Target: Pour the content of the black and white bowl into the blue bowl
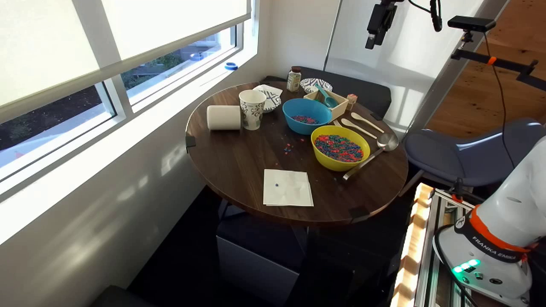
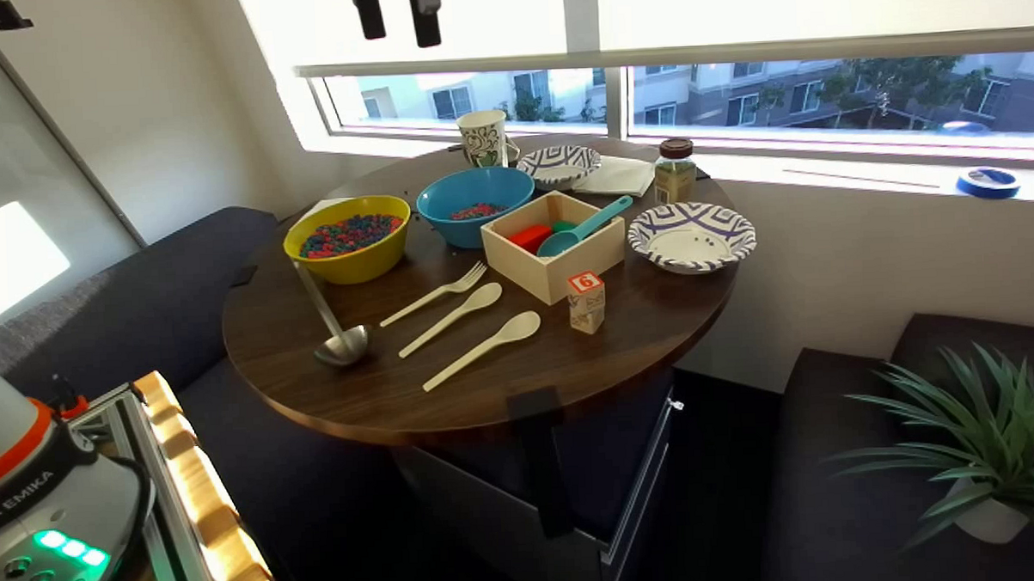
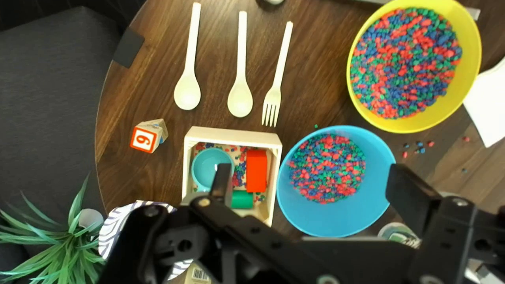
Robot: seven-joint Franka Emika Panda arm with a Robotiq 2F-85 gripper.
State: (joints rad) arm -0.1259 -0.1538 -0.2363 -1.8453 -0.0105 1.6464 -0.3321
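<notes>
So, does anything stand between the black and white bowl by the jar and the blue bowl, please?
Yes: the wooden box, a teal scoop jutting above its rim, lies between the black and white bowl and the blue bowl.

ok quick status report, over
Hand open, empty, aloft. Round turquoise-blue bowl holding multicoloured pellets. Pale rectangular wooden box alongside, possibly in the way.

"Arm (image 1: 518, 200)?"
"White from here, orange ring (image 1: 492, 235), black band (image 1: 490, 248) reading FRANKA EMIKA, three green lights (image 1: 466, 266) on the base (image 1: 507, 268), black cable (image 1: 445, 267)."
"Claw (image 2: 401, 38)?"
"Black, two blocky fingers (image 2: 427, 23), small round screws (image 3: 204, 202)."
</notes>
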